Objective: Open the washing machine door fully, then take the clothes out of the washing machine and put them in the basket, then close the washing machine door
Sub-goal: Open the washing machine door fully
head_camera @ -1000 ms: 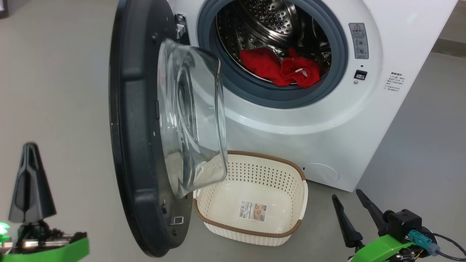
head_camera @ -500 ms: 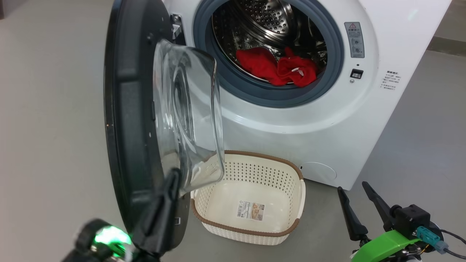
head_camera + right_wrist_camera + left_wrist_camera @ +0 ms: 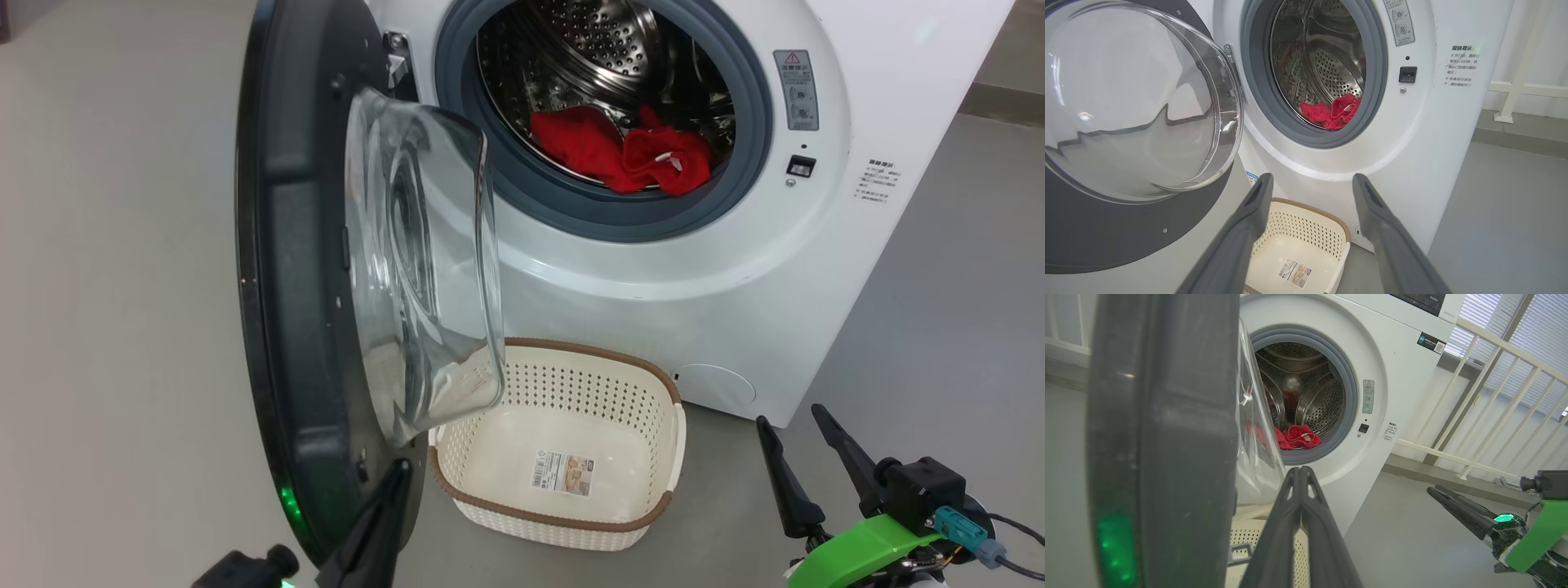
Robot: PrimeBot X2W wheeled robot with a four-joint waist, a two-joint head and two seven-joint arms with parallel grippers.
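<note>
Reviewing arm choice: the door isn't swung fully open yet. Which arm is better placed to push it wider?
Left. The shut left gripper sits beside the washing machine door's lower inner edge. The open right gripper hangs beyond the basket.

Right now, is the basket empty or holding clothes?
Empty: the basket shows a bare bottom with a paper label; the red clothes lie in the drum.

washing machine (image 3: 653,278): white, grey gasket (image 3: 571,216), dotted steel drum (image 3: 604,41) | clothes (image 3: 629,155) inside it: bright red, white trim | washing machine door (image 3: 294,327): glossy black rim, clear glass | basket (image 3: 588,384) before it: cream, perforated, brown rim
</note>
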